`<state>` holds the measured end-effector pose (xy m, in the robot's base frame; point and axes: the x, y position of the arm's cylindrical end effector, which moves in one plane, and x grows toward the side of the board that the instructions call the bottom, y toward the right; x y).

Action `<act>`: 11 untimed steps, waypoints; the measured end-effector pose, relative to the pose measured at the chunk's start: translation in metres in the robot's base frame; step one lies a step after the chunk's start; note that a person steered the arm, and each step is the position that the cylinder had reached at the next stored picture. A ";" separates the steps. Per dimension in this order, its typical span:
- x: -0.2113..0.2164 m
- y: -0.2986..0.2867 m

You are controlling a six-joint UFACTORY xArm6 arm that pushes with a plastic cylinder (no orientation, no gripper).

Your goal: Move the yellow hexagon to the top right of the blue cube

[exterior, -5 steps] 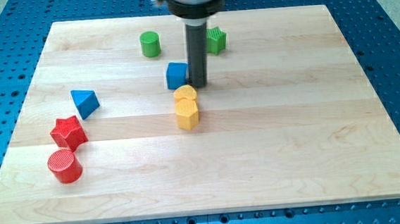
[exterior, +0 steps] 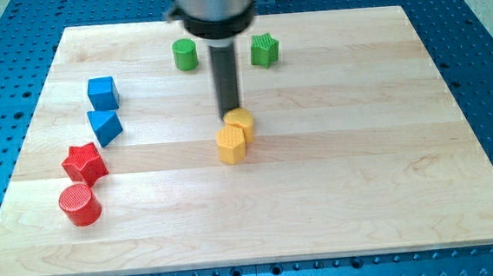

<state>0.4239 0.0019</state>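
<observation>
Scanning from the view's left, the red ribbed plastic cylinder (exterior: 80,204) and the red plastic star (exterior: 85,163) sit near the wooden board's (exterior: 355,200) left edge, with the blue plastic triangle (exterior: 105,126) just above them and the blue plastic cube (exterior: 102,92) touching or almost touching that triangle's top. Further right, up at the view's top, stands the green plastic cylinder (exterior: 185,53). Then comes the action: the rod's tip (exterior: 230,115) rests right at the upper-left edge of the yellow plastic heart (exterior: 240,123), which itself presses against the yellow plastic hexagon (exterior: 230,144) just below it. There is no claw on this arm, only the bare rod, so nothing is gripped. The green plastic star (exterior: 264,50) waits at the top, right of the rod. The hexagon looks upright, flat-topped, only some of its sides visible. By the look of it the task is barely begun: the hexagon lies well right of and below the cube, so it must yet travel up and leftward to the cube's upper right.
</observation>
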 end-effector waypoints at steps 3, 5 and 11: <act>0.145 0.001; 0.031 -0.031; -0.070 -0.126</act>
